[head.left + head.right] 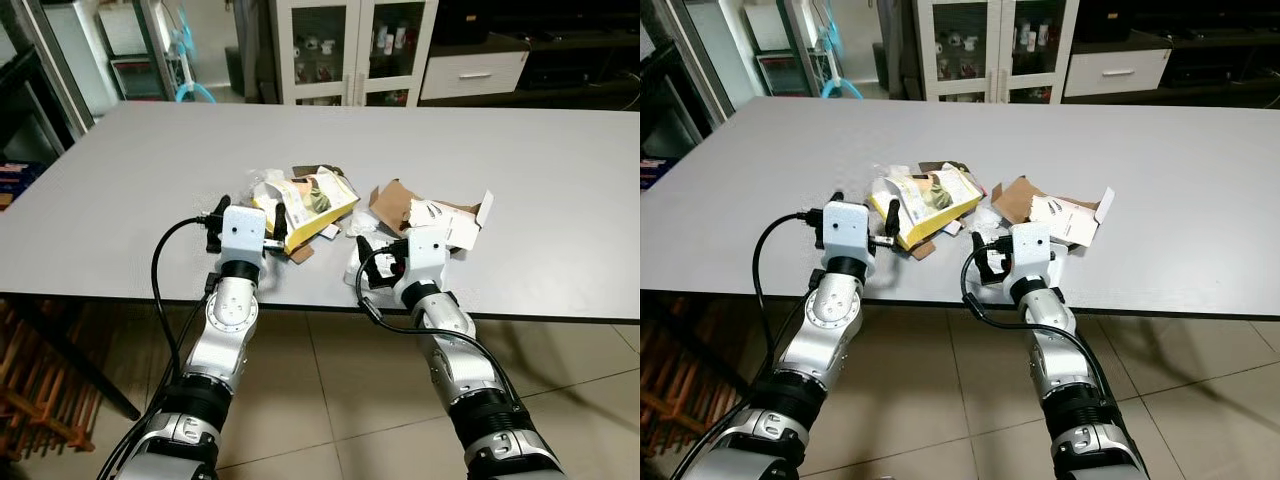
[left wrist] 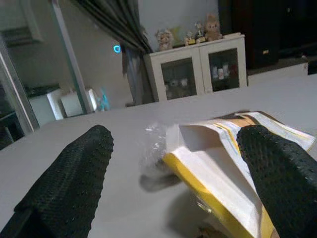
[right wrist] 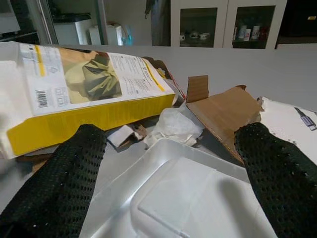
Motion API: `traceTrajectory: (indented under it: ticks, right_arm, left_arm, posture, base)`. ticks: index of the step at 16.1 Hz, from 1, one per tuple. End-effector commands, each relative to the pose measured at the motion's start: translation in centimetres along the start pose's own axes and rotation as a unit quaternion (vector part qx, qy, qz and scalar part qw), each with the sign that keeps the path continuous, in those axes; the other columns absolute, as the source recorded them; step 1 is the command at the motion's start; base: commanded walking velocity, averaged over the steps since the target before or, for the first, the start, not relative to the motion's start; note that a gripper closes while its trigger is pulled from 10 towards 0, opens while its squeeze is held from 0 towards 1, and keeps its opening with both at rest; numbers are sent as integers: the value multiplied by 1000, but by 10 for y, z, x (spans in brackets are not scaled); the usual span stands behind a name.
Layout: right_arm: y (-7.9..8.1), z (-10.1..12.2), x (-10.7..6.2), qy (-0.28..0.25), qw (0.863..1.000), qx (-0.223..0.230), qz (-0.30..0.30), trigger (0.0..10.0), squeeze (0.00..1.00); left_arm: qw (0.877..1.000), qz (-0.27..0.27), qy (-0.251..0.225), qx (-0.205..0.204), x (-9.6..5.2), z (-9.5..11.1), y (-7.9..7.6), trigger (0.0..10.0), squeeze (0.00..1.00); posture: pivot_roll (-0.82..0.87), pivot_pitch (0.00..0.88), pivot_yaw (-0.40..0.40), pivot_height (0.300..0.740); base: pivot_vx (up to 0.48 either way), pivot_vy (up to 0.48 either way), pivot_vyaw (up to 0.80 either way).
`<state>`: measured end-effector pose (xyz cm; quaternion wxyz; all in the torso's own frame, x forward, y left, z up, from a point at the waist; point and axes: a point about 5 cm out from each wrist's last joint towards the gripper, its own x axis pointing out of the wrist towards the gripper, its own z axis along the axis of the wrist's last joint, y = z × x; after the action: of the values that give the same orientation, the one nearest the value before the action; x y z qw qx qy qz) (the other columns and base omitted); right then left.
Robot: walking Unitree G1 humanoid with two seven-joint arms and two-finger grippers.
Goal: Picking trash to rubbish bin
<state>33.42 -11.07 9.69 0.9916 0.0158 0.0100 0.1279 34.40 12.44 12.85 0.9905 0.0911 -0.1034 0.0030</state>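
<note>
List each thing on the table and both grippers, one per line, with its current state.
Yellow box: lying flat, open end toward the left gripper.
Brown cardboard box: torn open, flaps spread.
White plastic tray: lying at the table edge between the right gripper's fingers.
Clear wrapper: crumpled beside the yellow box.
Left gripper: open, at the yellow box's end.
Right gripper: open, straddling the tray.
Grey table: trash piled near its front edge.

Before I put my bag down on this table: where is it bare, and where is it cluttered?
The grey table is bare along its far side and toward both ends. Clutter sits mid-front: yellow box, torn cardboard, white plastic tray, with both open grippers, left and right, there.
</note>
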Motion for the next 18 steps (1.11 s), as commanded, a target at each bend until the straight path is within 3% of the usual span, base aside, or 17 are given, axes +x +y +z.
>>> traceTrajectory:
  ticks: [1,5,10,14,18]
  right_arm:
    - [-1,1,1,-3,1000,4,0,10000,0]
    - [0,1,1,-4,1000,4,2,10000,0]
    - [0,0,-5,-5,1000,4,-2,10000,0]
    - [1,-2,-18,-8,1000,17,0,10000,0]
    - [9,7,-25,-22,999,25,37,10000,0]
  left_arm:
    - [1000,12,-7,9,6,6,3,10000,0]
    - [999,16,30,6,9,-5,6,10000,0]
    - [997,-30,56,-34,27,0,-8,10000,0]
    - [998,-34,41,-36,39,13,-9,10000,0]
    - [998,1,-11,-65,49,36,-3,10000,0]
  posture:
    - [17,20,29,740]
    - [16,22,28,740]
    - [-14,48,26,740]
    - [-41,97,19,740]
    - [-51,116,4,740]
  base:
    - [0,0,0]
    - [0,0,0]
    - [0,0,0]
    - [0,0,0]
    - [0,0,0]
